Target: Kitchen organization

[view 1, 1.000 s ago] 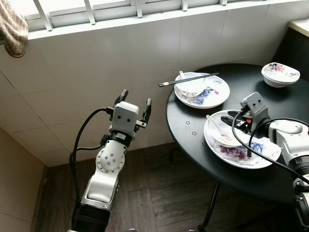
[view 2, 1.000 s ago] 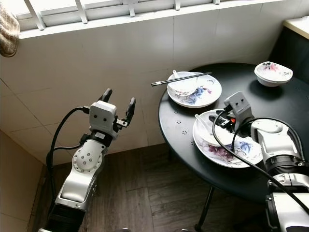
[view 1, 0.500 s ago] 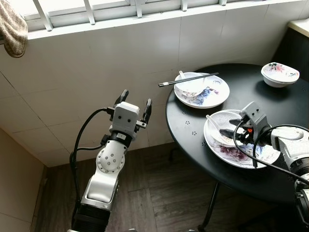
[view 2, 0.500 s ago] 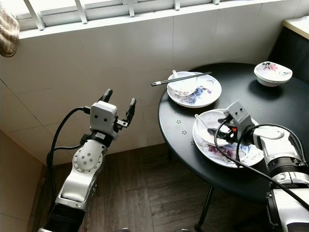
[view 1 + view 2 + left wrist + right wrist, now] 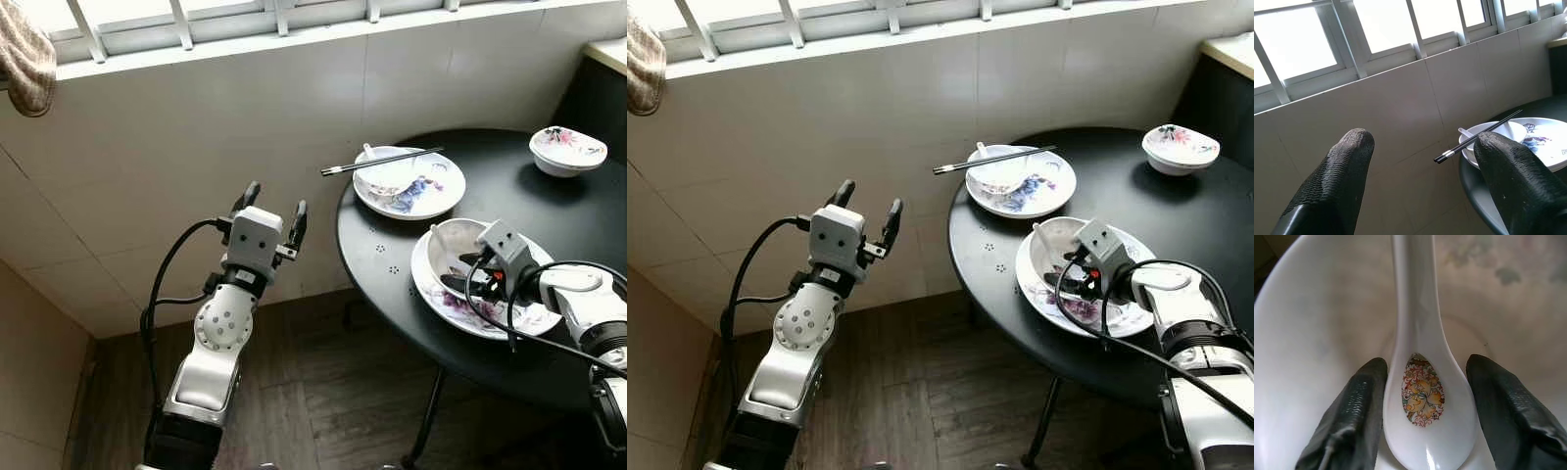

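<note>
Right gripper (image 5: 1422, 421) is inside the bowl (image 5: 453, 242) on the near-edge floral plate (image 5: 534, 318), fingers spread astride the spoon (image 5: 1422, 396), contact unclear. Spoon handle is cut off. Left gripper (image 5: 271, 208) is raised off-table, fingers apart, empty.

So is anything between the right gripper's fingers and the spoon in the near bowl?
Nothing visible. In the right wrist view the spoon lies in the white bowl with the right gripper open around its scoop, one finger on each side. The gaps beside it look bare.
</note>
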Tool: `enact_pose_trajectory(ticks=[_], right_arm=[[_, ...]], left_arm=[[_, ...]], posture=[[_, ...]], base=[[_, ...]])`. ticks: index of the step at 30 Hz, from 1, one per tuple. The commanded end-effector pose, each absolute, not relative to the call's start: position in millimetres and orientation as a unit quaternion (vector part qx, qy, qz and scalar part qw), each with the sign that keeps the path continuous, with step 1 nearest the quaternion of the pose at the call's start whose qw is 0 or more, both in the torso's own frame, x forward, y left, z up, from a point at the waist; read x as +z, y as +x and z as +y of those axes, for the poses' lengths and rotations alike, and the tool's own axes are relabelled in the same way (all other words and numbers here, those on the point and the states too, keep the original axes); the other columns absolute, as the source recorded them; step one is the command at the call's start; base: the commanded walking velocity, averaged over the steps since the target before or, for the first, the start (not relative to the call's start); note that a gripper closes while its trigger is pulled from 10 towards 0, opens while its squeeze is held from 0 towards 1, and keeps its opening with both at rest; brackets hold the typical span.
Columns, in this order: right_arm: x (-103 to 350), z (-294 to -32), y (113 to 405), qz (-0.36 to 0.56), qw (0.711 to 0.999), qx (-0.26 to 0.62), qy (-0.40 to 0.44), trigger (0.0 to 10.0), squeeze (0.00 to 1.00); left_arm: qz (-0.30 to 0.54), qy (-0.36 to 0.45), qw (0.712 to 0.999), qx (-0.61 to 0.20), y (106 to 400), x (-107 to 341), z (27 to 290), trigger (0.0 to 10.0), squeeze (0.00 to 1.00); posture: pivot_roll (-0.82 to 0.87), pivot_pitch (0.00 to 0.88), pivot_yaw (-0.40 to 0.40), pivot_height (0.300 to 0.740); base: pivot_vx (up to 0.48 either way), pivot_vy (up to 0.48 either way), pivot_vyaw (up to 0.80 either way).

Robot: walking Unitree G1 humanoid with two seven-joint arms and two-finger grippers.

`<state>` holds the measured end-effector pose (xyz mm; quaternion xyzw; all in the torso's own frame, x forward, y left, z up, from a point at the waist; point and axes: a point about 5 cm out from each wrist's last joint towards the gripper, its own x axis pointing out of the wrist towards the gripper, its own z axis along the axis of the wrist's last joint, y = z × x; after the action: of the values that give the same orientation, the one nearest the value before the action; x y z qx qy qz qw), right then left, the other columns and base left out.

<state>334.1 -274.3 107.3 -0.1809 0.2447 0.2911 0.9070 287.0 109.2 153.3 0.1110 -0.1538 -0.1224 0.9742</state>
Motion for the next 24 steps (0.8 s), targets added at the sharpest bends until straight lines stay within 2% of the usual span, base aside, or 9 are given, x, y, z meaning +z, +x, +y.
enact_pose_trajectory(ticks=[1, 2, 14, 24], right_arm=[[109.0, -274.1, 337.0, 0.249, 0.908, 0.282, -0.183, 3.7, 0.00], [109.0, -275.3, 337.2, 0.249, 0.911, 0.275, -0.183, 0.0, 0.00], [118.8, -277.3, 341.2, 0.218, 0.923, 0.265, -0.175, 0.0, 0.00], [149.4, -265.4, 354.2, 0.142, 0.930, 0.288, -0.178, 0.0, 0.00]], left_arm=[[-0.149, 0.120, 0.973, -0.125, 287.2, 151.1, 110.0, 10.0, 0.00], [-0.148, 0.121, 0.973, -0.126, 287.1, 150.7, 109.9, 10.0, 0.00], [-0.145, 0.122, 0.973, -0.130, 287.8, 149.7, 109.4, 10.0, 0.00], [-0.143, 0.121, 0.973, -0.132, 288.3, 148.6, 108.3, 10.0, 0.00]], posture=[[-0.12, 0.000, 0.041, 0.740], [-0.12, 0.000, 0.041, 0.740], [-0.13, 0.000, 0.047, 0.740], [-0.14, 0.000, 0.046, 0.740]], base=[[0.000, 0.000, 0.00], [0.000, 0.000, 0.00], [0.000, 0.000, 0.00], [0.000, 0.000, 0.00]])
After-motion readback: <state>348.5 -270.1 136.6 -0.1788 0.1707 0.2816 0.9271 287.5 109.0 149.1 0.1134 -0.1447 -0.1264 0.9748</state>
